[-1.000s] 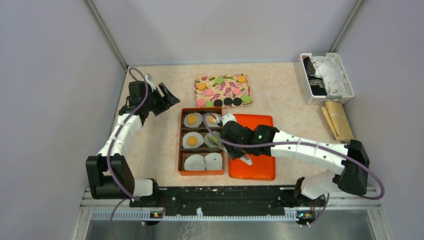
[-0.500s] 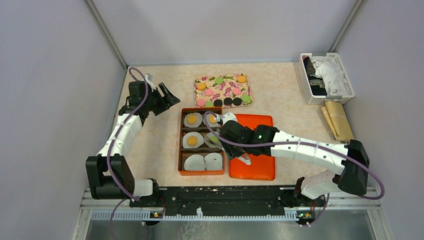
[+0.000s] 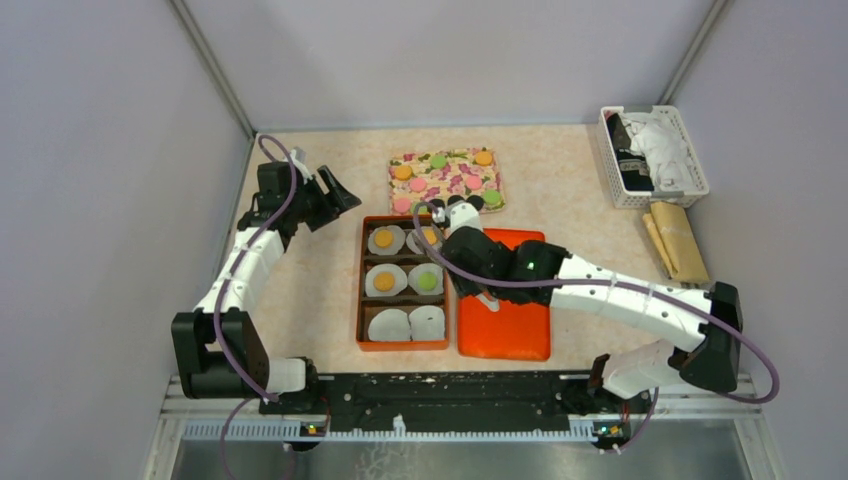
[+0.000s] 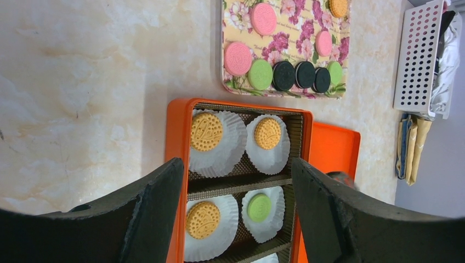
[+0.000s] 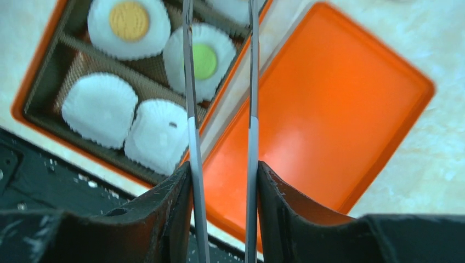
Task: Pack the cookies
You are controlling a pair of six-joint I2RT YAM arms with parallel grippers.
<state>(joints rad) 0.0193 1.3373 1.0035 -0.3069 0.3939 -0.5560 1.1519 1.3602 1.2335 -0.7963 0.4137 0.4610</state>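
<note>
Several cookies [image 3: 445, 180], pink, green, black and orange, lie on the floral board [image 3: 400, 160]; they also show in the left wrist view [image 4: 283, 75]. The orange box [image 3: 361, 283] holds white paper cups: three with orange cookies [image 3: 384, 281], one with a green cookie [image 3: 427, 281], two empty cups [image 3: 408, 323] in front. My right gripper [image 3: 462, 232] is shut on metal tongs [image 5: 253, 126], whose blades stand apart and empty above the box's right edge. My left gripper [image 3: 335, 195] is open and empty, left of the box, seen also in its wrist view [image 4: 237, 164].
An orange lid [image 3: 505, 320] lies right of the box, under my right arm. A white basket [image 3: 655, 155] with cloth stands at the back right, a brown paper packet [image 3: 677, 240] in front of it. Grey walls close in three sides.
My right gripper with the tongs has moved from over the box's middle right cup toward the floral board. The green cookie now lies uncovered in that cup. The left arm has not moved.
</note>
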